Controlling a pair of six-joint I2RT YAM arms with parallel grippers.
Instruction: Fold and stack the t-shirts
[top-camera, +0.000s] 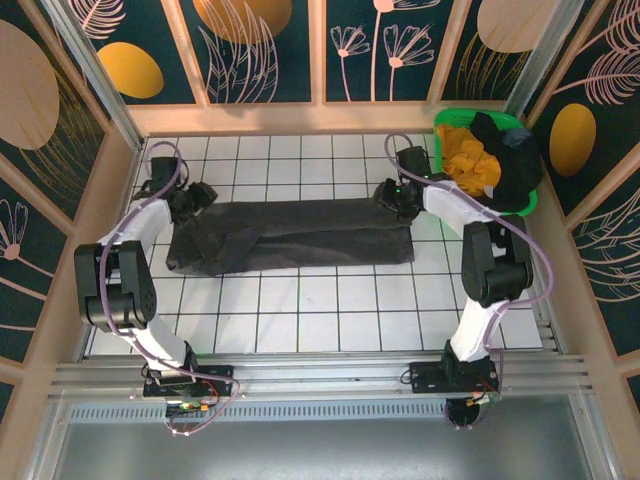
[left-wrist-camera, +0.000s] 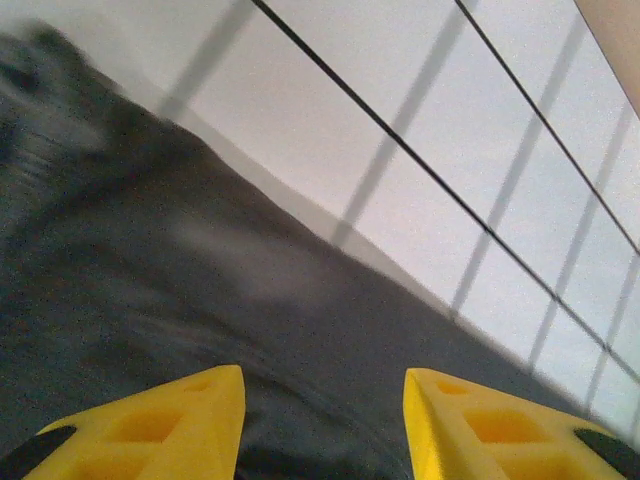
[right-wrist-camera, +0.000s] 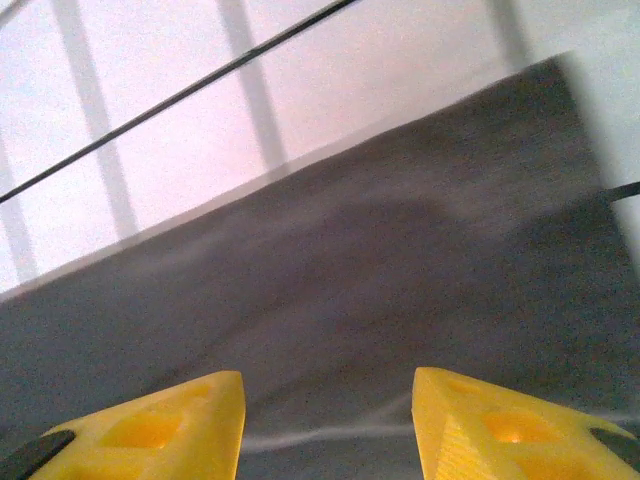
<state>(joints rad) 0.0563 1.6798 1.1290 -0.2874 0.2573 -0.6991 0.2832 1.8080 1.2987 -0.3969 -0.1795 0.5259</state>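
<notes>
left gripper (left-wrist-camera: 325, 378) hangs over the left end of the dark t-shirt (top-camera: 290, 235), fingers parted, holding nothing. right gripper (right-wrist-camera: 328, 380) is the same at the right end. the shirt lies in a long strip across the tiled table (top-camera: 330, 310).

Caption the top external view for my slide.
Left gripper and right gripper at opposite ends of a charcoal t-shirt laid in a long band on the table; green basket holds more tees.
</notes>
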